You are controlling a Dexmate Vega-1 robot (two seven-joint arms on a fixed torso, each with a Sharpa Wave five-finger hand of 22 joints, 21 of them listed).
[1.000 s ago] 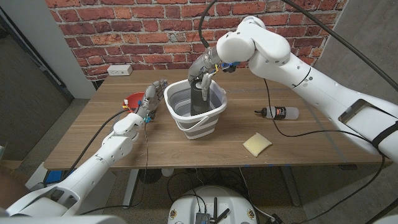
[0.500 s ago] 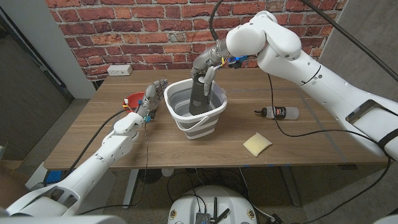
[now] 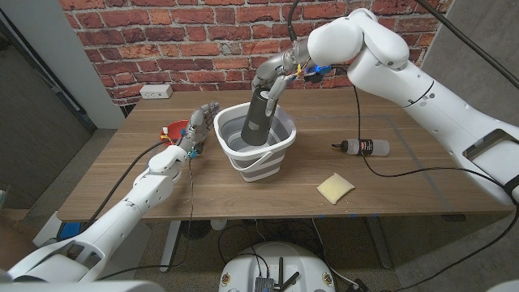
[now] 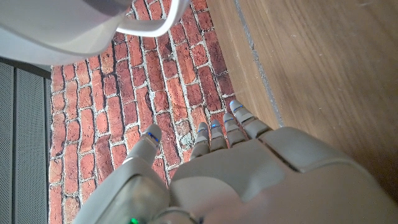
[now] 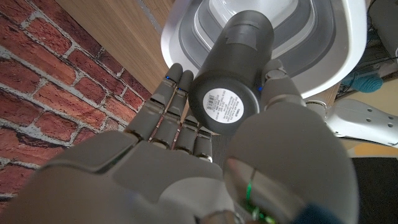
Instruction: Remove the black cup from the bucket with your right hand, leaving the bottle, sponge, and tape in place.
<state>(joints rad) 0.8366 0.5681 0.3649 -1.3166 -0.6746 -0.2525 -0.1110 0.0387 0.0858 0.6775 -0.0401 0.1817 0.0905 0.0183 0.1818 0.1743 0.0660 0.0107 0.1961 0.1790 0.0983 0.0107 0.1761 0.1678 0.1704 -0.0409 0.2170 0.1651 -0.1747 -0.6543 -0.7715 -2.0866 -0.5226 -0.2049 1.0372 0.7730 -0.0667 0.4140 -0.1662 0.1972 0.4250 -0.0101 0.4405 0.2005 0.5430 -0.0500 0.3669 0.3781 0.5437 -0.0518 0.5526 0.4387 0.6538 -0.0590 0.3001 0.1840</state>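
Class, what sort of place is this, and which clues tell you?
Probably an indoor lab or office test area: a brick wall behind a wooden table, a wall power outlet, and cables trailing across the setup.

Right hand [image 3: 274, 79] raised, fingers clasped around what it holds; left hand [image 3: 197, 130] waits (fingers apart, upright)

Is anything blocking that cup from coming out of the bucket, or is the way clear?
Nothing visible blocks it. The right hand grips the cup at its upper end, and the cup, tilted, already sticks up above the bucket rim with open air over it. The left hand stands beside the bucket's outer wall, out of the way.
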